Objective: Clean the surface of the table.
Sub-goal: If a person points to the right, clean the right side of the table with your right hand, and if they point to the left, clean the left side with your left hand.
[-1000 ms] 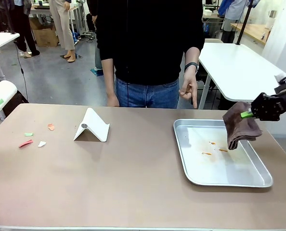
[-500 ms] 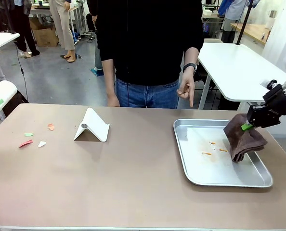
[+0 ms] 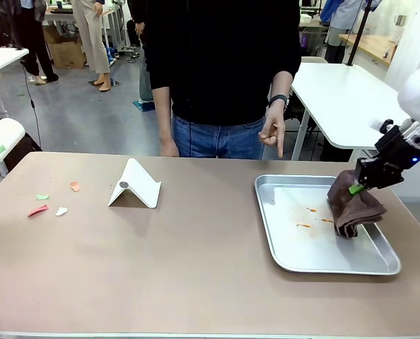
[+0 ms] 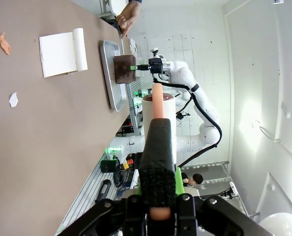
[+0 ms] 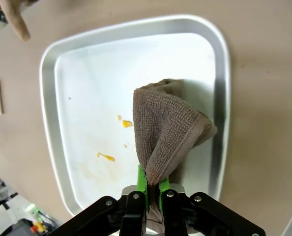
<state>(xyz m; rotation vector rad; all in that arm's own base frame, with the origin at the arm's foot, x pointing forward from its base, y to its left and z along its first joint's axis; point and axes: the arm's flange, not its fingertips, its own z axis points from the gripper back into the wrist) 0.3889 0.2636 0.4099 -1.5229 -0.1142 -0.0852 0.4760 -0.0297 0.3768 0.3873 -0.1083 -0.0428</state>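
Over the last second the right pincer (image 3: pixel 356 187) has come down from a hover above the tray's right rim. The brown cloth (image 3: pixel 353 210) it stays clamped on no longer hangs free. It now sits bunched on the floor of the metal tray (image 3: pixel 295 244), touching it just beside the small orange smears (image 3: pixel 312 216). The right wrist view shows the same thing: the fingers are pinched together on a corner of the cloth, and its folded body drapes onto the tray next to the stains. Nothing else has shifted. The person's hand (image 3: pixel 276 133) at the far edge still points a finger down toward the tray. The white folded stand (image 3: pixel 134 186) is where it was, and so are the coloured paper scraps (image 3: pixel 54 203). The table (image 3: pixel 196 261), the broad tan surface that carries all of this, lies bare through its middle, with the scraps loose near its left end, well apart from the tray. The left pincer (image 4: pixel 157 123) hangs off the table's left end, closed, apparently on a slim peach-coloured strip (image 4: pixel 157 101) that I cannot identify. By my reading, the contact marks the start of wiping inside the tray. The smears look untouched so far, and the table top itself, scraps included, is yet to be dealt with.
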